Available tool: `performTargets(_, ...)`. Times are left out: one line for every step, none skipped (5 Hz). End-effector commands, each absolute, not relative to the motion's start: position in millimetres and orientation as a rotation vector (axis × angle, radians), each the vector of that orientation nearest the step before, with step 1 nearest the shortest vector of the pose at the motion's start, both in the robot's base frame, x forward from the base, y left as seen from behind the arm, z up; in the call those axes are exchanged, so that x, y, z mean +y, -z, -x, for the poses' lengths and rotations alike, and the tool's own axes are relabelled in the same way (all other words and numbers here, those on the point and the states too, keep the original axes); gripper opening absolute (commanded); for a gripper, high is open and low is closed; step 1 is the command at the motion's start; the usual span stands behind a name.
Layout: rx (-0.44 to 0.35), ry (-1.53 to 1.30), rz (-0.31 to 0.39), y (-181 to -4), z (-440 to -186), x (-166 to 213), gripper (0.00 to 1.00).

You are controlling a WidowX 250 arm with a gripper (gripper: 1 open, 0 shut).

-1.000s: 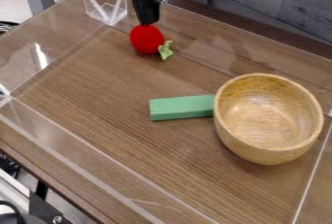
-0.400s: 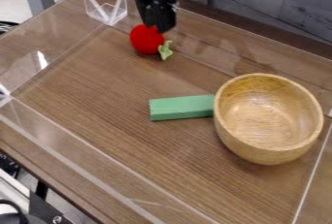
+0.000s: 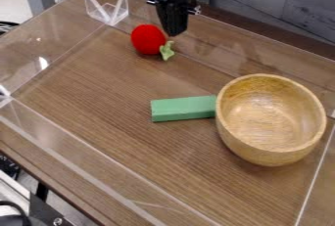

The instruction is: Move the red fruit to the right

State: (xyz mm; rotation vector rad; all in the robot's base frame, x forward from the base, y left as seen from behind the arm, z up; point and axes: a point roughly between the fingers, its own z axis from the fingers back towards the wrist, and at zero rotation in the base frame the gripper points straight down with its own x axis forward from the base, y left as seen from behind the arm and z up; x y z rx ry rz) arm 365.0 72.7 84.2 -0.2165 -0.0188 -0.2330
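One red fruit (image 3: 148,39) sits on the wooden surface (image 3: 98,98) up and to the left of the wooden bowl (image 3: 269,119), well apart from it, with its small green leaf (image 3: 167,50) on the side toward the bowl. Compared with a second ago, your gripper (image 3: 170,34) has shifted sideways toward the bowl's side and now hangs beside the fruit, over the leaf, rather than behind it. The fruit itself has barely moved. You have the gripper narrow, its fingers drawn close together, and nothing shows between them; whether they touch the leaf, you cannot tell.

For the task, that shift looks like a miss or a slide past: you are going the right way, but the fruit is not coming along. You probably need to lift, come back over the fruit and open around it, or push from its side farther from the bowl. Watch the green block (image 3: 183,109), just left of the bowl, if you carry low.
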Motion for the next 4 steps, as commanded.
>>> performTargets(-0.115,0.228,0.178,-109.7,-375.3,76.6,0.00)
performTargets(-0.111,0.184,0.177,-110.8,-374.1,86.8,0.00)
performTargets(-0.108,0.141,0.176,-112.6,-374.1,96.5,0.00)
performTargets(-0.095,0.116,0.175,-99.9,-372.9,99.5,1.00)
